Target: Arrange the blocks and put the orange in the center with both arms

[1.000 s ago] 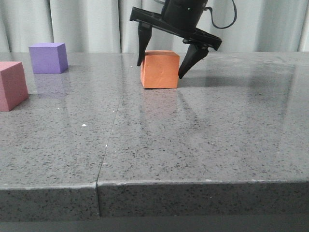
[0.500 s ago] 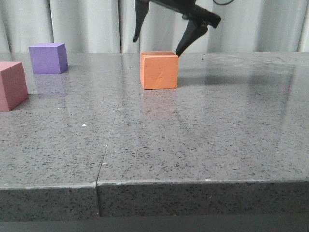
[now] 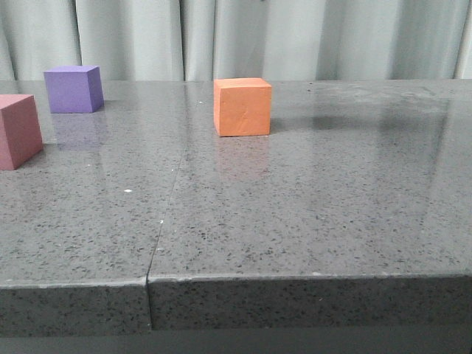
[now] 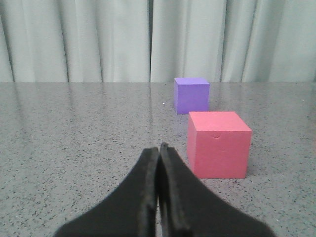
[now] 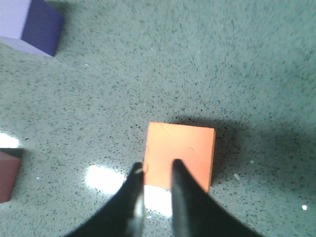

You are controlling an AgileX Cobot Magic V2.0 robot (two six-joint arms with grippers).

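Orange cube (image 3: 243, 108) is sitting alone toward the middle of a wide grey speckled stone table (image 3: 310, 206), whose glossy top is mirroring the blocks and the pale pleated curtain (image 3: 147, 37) that is hanging across the whole background. A thin seam (image 3: 164, 214) is running through the tabletop from the near edge toward the back. No brand, label or writing is showing on any surface.

Well to the left of the orange cube, the purple cube (image 3: 73, 88) is resting nearer the curtain, and the pink cube (image 3: 18, 130) is standing closer to the camera at the left edge of the front view, partly cut off. All three are lying apart from one another, each flat on the table. The orange cube is looking matte and slightly rough, with faint creases on its top face and square, crisp edges.

Neither arm is appearing in the front view. In the left wrist view, the left gripper (image 4: 159, 153) is hovering low over the table with its black fingers pressed together and holding nothing, the pink cube just beside its tips and the purple cube beyond. In the right wrist view, the right gripper (image 5: 157, 169) is hanging above the orange cube, its fingers slightly parted and gripping nothing.
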